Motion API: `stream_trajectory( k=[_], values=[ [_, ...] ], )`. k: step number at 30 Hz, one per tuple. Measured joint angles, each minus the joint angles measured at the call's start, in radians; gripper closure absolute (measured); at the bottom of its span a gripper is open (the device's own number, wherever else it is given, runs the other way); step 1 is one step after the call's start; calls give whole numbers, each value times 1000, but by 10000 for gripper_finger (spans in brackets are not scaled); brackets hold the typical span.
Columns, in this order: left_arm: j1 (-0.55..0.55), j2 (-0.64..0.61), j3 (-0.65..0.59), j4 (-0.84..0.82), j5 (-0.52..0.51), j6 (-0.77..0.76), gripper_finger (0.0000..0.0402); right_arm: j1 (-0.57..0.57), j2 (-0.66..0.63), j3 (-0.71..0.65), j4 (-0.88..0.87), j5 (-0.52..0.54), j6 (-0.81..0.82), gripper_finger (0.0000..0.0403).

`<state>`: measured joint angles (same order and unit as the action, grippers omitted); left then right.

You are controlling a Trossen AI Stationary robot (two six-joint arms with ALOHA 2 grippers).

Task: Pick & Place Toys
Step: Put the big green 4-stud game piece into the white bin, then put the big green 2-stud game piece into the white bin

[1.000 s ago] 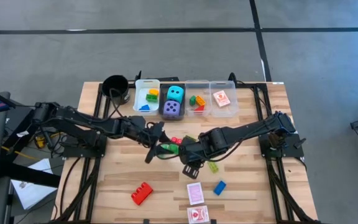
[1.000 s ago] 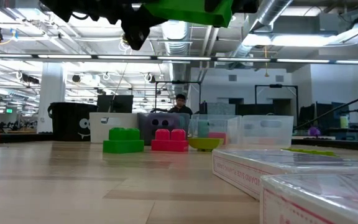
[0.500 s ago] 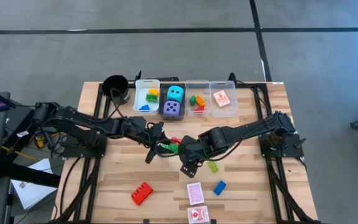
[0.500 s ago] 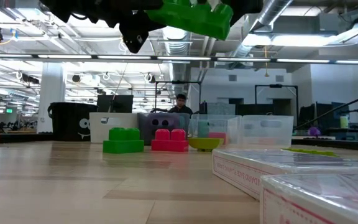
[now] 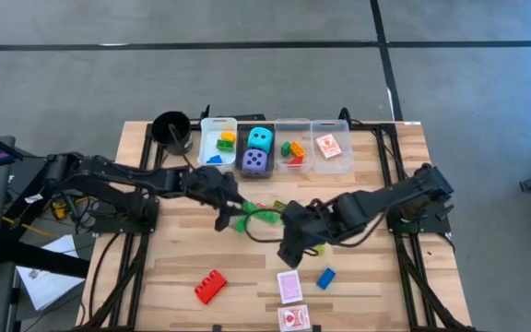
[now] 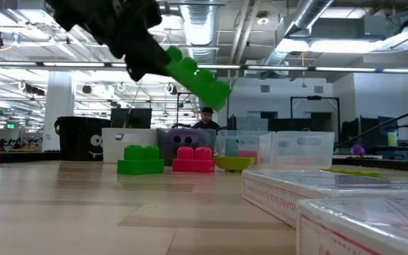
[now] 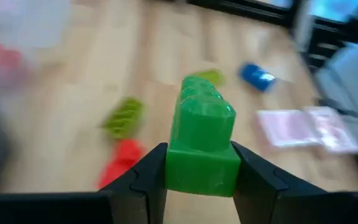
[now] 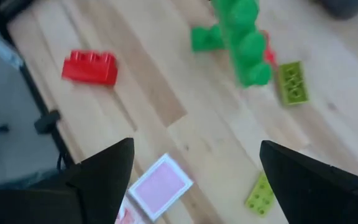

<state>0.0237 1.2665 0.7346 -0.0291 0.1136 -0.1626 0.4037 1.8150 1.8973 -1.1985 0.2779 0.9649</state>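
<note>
A long green brick (image 6: 197, 74) hangs above the table's middle, with my left gripper (image 5: 231, 209) shut on it. The high view shows the brick (image 5: 247, 219) just ahead of the fingers. To its right my right gripper (image 5: 291, 251) stands open and empty (image 8: 204, 177), above the boards and away from the brick (image 8: 241, 43). On the table lie a red brick (image 5: 210, 287), a blue brick (image 5: 325, 278) and two red-white cards (image 5: 289, 286). A small green brick (image 6: 140, 160), a red one (image 6: 193, 160) and a lime one (image 6: 232, 163) lie under the arms. My left gripper pinches the green brick's near end (image 7: 201, 168) between its two fingers (image 7: 148, 183), one on each long side. The fingers slant down from the table's left and lie along the brick. The brick sticks out ahead of them, its free end tipped down, clear of the table.
Along the far edge stand a black round cup (image 5: 171, 129) and a row of bins (image 5: 218, 155), holding bricks, a cyan die (image 5: 261, 138), a purple die (image 5: 255, 161) and a card (image 5: 328, 146). Bare boards lie at the near left.
My right gripper has drawn away from the green brick, upward. The brick stays in my left gripper. It was level and now slants, its free end dropped. My left gripper has tipped downward.
</note>
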Motion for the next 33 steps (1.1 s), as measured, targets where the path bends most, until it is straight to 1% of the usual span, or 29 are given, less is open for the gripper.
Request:
stream_trajectory(
  k=[2, 5, 8, 12, 15, 16, 19, 25, 27, 33],
  values=[
    [28, -27, 3, -50, -82, 4, 271, 15, -14, 0, -16, 52, 32, 61],
    [65, -89, 1, -125, -255, 34, 271, 33, -28, 0, -28, 106, 70, 61],
    [91, -175, 1, -172, -487, 83, 271, 43, -32, 1, -36, 127, 84, 61],
    [112, -287, 1, -181, -804, 160, 271, 43, -30, 0, -42, 128, 84, 61],
    [125, -361, 2, -200, -975, 194, 271, 41, -27, 0, -42, 134, 83, 61],
    [131, -385, 3, -206, -998, 193, 271, 38, -27, 0, -40, 139, 82, 61],
    [159, -426, 2, -274, -1005, 175, 271, 33, -27, 0, -37, 152, 74, 61],
    [201, -418, 1, -383, -997, 86, 269, 32, -26, 0, -34, 154, 49, 61],
    [215, -397, 0, -406, -999, 65, 248, 33, -26, 0, -32, 153, 49, 61],
    [253, -336, -15, -394, -1000, 50, 171, 33, -26, 0, -25, 153, 49, 61]
  ],
)
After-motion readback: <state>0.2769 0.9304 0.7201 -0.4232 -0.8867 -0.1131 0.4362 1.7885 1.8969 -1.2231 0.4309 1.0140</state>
